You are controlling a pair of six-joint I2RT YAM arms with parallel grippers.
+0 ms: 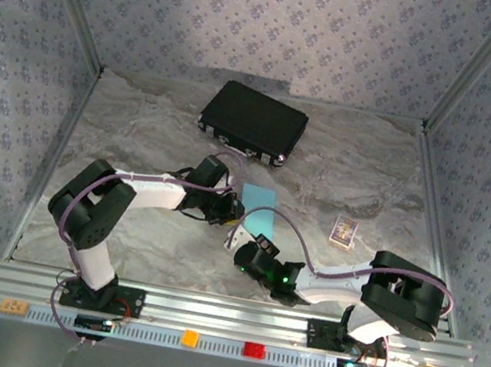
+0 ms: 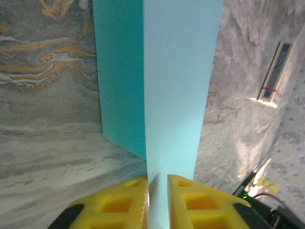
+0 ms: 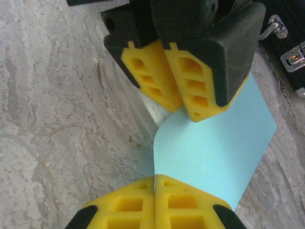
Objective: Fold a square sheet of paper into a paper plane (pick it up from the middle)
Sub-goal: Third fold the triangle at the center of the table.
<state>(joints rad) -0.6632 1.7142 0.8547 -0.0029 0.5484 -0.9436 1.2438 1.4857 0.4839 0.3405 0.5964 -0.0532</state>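
Observation:
The square sheet of paper is light blue and creased lengthwise, and it is lifted off the marble table between the two arms. In the left wrist view the paper runs up from between my left gripper's yellow fingers, which stand slightly apart around it. The right wrist view has the paper curving from the left gripper down into my right gripper, whose fingers are pressed together on its edge. From above, the left gripper and right gripper nearly meet at the table's middle.
A black rectangular case lies at the back centre, its latches close behind the paper. A small card box lies right of the grippers. Patterned walls enclose the marble table.

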